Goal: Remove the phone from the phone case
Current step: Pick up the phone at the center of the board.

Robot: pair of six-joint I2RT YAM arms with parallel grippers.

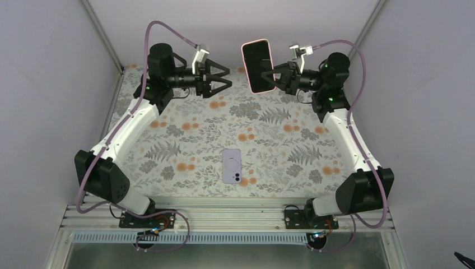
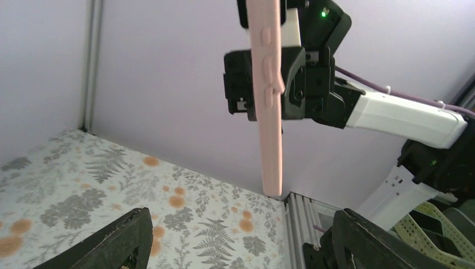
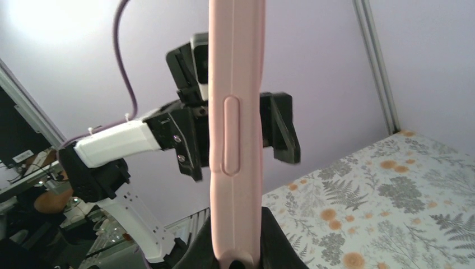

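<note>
**Phone [image 1: 231, 166], flat and lilac, on the mat; soft pink rubber case [image 1: 257, 59] held in the air**

Nearest to the arm bases, a phone lay on the grey-green flowered mat [image 1: 168, 145] between the two arms, its back and two camera lenses up, touching nothing. Farther, toward the back wall, the right gripper [image 1: 270, 74] was clamped on one long side of the case and held it upright, well above the mat. The left gripper [image 1: 228, 77] faced the case from near, its jaws wide apart and holding nothing.

I judged that the case might still hold a phone, and the step in hand was to grip the case with the left gripper too. To do it well, the right arm should grip firmly, hold the case still in the air, and let go only once the left gripper has it. The left arm should move in and grip the free side of the case.

The inner face of the case looked dark in the top view. I could not tell whether this was lining or a screen. Both wrist views showed only its thin side with the buttons, and its upper end was cut off.
</note>
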